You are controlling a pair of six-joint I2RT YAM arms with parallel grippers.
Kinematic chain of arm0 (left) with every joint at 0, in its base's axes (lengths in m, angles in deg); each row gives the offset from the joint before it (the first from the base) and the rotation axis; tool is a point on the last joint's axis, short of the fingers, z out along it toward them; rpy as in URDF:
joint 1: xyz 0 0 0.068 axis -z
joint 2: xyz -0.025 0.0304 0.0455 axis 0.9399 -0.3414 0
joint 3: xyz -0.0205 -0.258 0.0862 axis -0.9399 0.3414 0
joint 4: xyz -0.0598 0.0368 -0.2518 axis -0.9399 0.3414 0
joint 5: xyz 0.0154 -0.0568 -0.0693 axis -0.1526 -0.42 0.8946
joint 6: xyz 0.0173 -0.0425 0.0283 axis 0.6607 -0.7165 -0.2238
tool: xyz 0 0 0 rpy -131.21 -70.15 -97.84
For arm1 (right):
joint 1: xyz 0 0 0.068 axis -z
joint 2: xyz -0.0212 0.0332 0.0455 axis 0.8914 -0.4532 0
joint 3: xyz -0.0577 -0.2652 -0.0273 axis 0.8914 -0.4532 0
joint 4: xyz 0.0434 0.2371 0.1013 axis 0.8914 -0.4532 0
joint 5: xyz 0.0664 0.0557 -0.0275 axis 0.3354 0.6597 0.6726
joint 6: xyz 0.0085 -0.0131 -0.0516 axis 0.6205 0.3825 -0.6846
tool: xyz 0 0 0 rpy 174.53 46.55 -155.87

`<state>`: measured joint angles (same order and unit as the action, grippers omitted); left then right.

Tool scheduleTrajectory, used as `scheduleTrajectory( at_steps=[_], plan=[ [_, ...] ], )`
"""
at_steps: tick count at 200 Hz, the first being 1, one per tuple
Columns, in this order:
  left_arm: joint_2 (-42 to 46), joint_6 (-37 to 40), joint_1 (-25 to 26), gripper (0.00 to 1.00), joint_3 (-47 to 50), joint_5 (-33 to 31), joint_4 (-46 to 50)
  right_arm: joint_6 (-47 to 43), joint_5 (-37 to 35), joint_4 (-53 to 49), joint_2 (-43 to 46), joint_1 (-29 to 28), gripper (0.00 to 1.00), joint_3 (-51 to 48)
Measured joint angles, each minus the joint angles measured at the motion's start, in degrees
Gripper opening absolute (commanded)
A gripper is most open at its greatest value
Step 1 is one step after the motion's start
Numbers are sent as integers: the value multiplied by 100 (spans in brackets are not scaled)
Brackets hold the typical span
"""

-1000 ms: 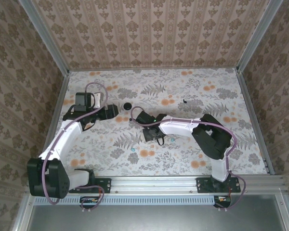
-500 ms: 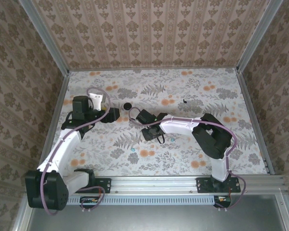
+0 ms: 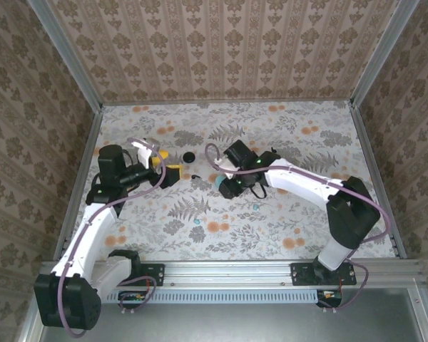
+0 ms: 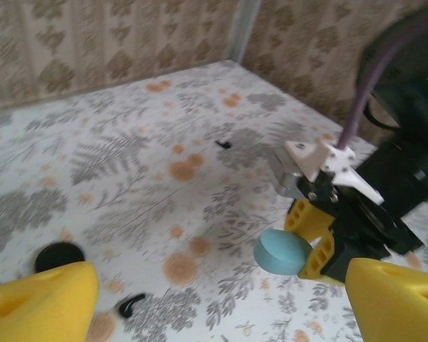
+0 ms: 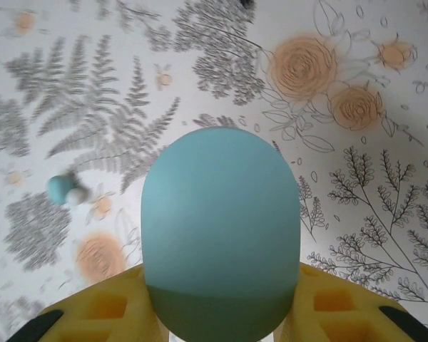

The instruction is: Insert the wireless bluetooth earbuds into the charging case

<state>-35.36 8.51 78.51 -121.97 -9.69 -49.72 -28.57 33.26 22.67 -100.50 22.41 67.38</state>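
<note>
Gripping the case (image 5: 221, 228) between its two yellow fingers (image 5: 103, 310), the right end effector (image 3: 225, 183) sits near the middle of the tabletop (image 3: 299, 135), its jaws closed on the teal shell from both sides. In the right wrist view the case stands out forward past the fingertips, its rounded end over the flowered surface; whether it touches the tabletop cannot be told. From the left wrist view the same case (image 4: 282, 251) shows as a pale blue-green round end held between the yellow pads, with the right arm's black body behind it. The left end effector (image 4: 221, 303) is spread wide and holds nothing, one yellow finger (image 4: 43, 296) at each lower corner of its own view. In the top view it (image 3: 170, 173) lies left of the right end effector, pointing toward it, the two near but apart. An earbud (image 3: 197, 177) lies on the tabletop between them, closer to the left fingers (image 4: 132, 305). A flat black disc (image 3: 189, 156) rests just beyond that earbud. What looks like a second earbud (image 4: 223, 144) lies well farther out, too blurred to make out. A small teal speck (image 5: 64, 190) lies on the tabletop left of the case.
</note>
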Motion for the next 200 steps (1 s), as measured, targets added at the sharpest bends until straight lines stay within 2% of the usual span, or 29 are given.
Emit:
scheduleTrajectory(
  at_steps=[40, 63, 97, 143, 200],
  plan=[
    [4, 413, 103, 89, -133, 949, 50, -734, 662, -748, 323, 114, 23, 479],
    [-4, 999, 581, 88, -431, 1215, 378, -1095, 903, -1185, 361, 116, 23, 811],
    [-160, 1659, 1207, 87, -686, 1360, 704, -1565, 1165, -1797, 363, 118, 23, 1274],
    [-560, 1847, 1325, 85, -686, 1386, 791, -1998, 1460, -1989, 634, 118, 21, 1314],
    [-1021, 1838, 1749, 83, -721, 1440, 702, -2240, 1762, -1521, 1543, 116, 21, 791]
  ],
)
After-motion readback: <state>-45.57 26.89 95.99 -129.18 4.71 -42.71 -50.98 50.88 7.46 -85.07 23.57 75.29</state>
